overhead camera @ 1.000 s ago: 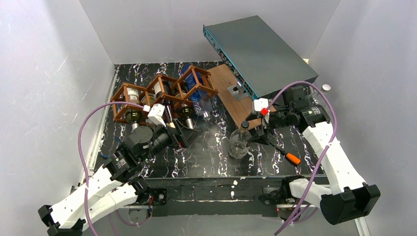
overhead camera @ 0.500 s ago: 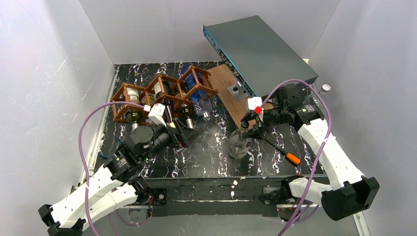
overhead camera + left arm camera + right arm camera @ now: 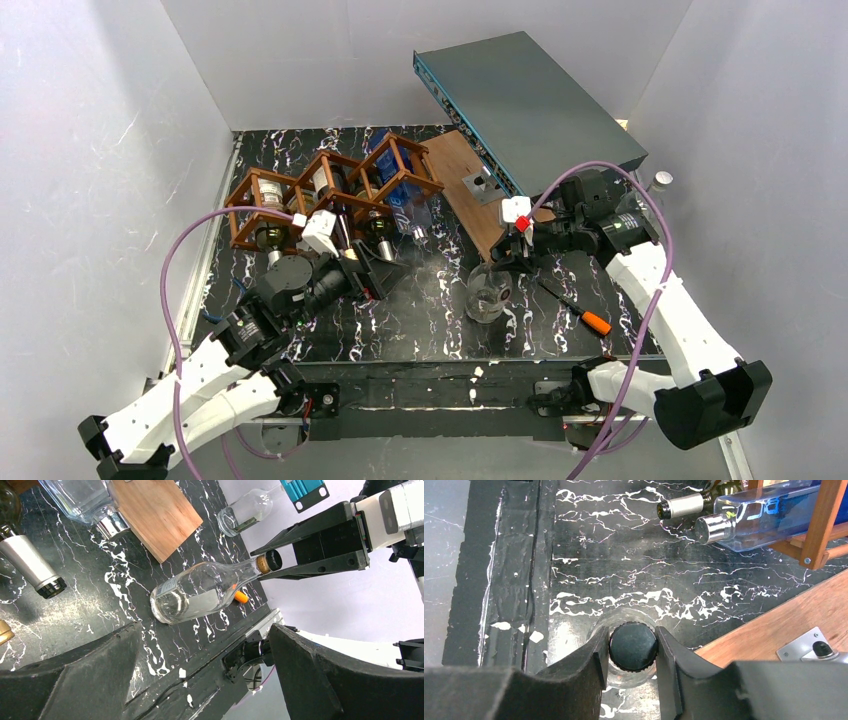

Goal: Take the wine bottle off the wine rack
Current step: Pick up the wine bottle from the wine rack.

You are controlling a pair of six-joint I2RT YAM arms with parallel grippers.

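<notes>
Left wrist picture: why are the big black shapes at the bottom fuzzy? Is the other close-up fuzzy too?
Left wrist view: they are fingers of the left pincer, very close to the lens, so a bit soft; the clear bottle farther off looks sharp. Right wrist view: the right pincer has soft fingers too, the black cap between them crisp.

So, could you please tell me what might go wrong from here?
The right claw holds the clear bottle only by its black cap, so it could slip or tip. The screwdriver and wooden board lie close beside it, so a falling bottle might strike them.
</notes>
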